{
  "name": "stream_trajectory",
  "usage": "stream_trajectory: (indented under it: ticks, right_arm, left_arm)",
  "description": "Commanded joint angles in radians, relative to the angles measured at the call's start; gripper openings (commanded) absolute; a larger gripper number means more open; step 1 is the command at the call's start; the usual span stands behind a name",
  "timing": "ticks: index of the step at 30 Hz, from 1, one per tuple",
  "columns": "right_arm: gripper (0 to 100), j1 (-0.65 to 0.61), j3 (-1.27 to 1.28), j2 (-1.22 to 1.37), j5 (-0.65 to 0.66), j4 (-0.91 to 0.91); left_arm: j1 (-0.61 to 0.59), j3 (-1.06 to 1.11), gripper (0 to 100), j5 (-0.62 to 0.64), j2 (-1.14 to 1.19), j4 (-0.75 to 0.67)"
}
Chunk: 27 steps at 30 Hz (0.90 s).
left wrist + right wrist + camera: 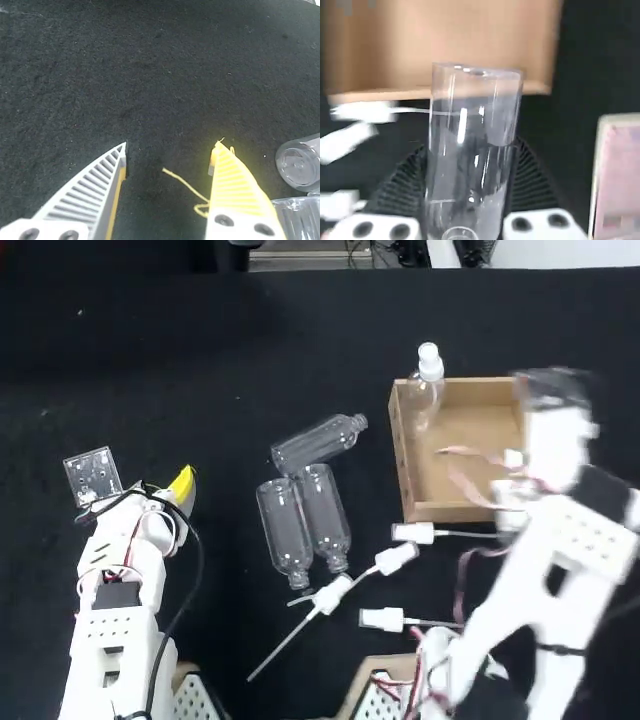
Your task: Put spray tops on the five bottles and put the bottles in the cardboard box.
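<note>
A black desk [200, 350] seen from overhead carried two white robot arms, one at each near corner.

The left tool [170, 150] hovered over bare black cloth. Its two pointed fingers were spread wide with nothing between them. One finger [239, 190] was yellow, the other [95, 200] pale grey. The round ends of two clear bottles showed close beside the yellow finger.

The right tool [470, 170] was clamped on a clear held bottle [470, 110], which sat between dark ribbed fingers [535, 175]. The bottle's wide flat end pointed away from the wrist, toward the cardboard box [400, 455]. From overhead, the right arm lay across the right side of the box.

A capped bottle [427, 390] with a white spray top stood upright at the box's far left corner.

Three bare bottles [320, 443] lay on their sides on the desk, left of the box. One was slanted nearer the box. The other two lay side by side and touching, their necks toward the near edge.

Four loose spray tops [415, 532], white with long thin tubes, lay scattered on the desk. They were just outside the box's near wall, between the bare bottles and the right arm.
</note>
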Motion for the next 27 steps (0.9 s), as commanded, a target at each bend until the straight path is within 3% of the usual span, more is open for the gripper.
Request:
stream_trajectory:
  ticks: [1,6,10,14,18,27]
  right_arm:
    - [3.6,0.232,-0.048,0.117,0.023,-0.126]
    - [3.6,0.377,-0.036,0.338,0.017,-0.261]
    - [3.8,0.42,-0.041,0.481,-0.034,-0.281]
    - [17.5,0.414,-0.042,0.559,-0.092,-0.307]
    - [31.0,0.364,-0.042,0.555,-0.011,-0.252]
    - [31.9,0.296,-0.107,0.404,0.195,-0.077]
  left_arm:
    - [0.013,-0.015,26,0.011,-0.012,-0.025]
    - [0.013,-0.015,26,0.011,-0.012,-0.025]
    - [0.012,-0.015,26,0.011,-0.012,-0.025]
    - [0.007,-0.015,26,0.011,-0.012,-0.025]
    - [0.007,-0.015,26,0.011,-0.012,-0.025]
    - [0.005,-0.015,26,0.011,-0.012,-0.025]
